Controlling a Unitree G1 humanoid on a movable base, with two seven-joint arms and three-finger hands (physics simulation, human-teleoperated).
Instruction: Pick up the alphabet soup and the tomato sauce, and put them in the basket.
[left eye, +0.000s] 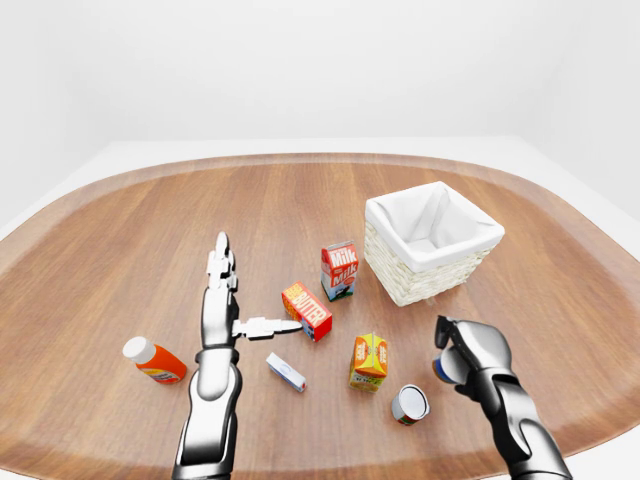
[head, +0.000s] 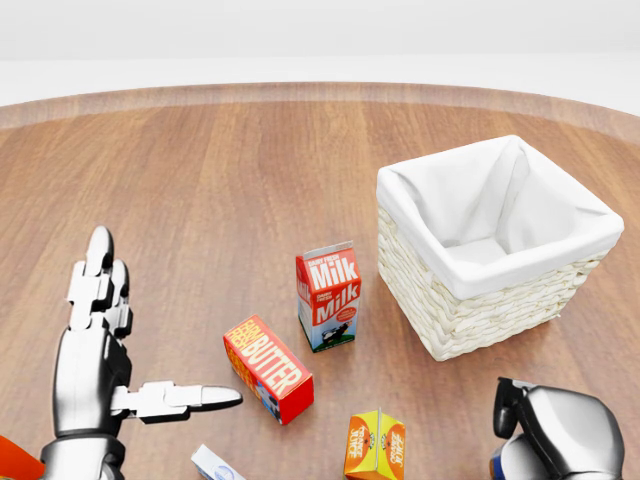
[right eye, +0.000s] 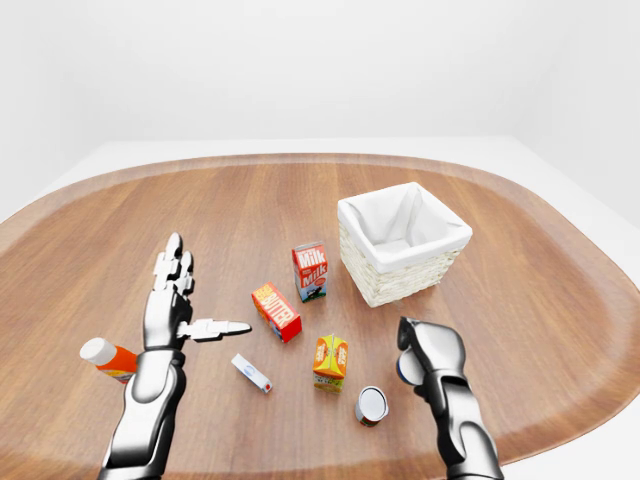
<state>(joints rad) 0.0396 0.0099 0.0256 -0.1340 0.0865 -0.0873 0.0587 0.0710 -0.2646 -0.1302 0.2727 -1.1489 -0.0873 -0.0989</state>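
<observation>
The right hand (left eye: 462, 352) curls closed around a blue-labelled can (left eye: 441, 370), mostly hidden, axis unclear. Left of it, another can (left eye: 409, 404) stands upright. The basket (left eye: 430, 243) stands beyond, bare table (left eye: 560, 270) rightward. The left hand (left eye: 222, 300) is splayed wide.

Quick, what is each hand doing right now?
Left hand: open, fingers spread, holding nothing.
Right hand: fingers closed around a can; its label is partly hidden.
</observation>
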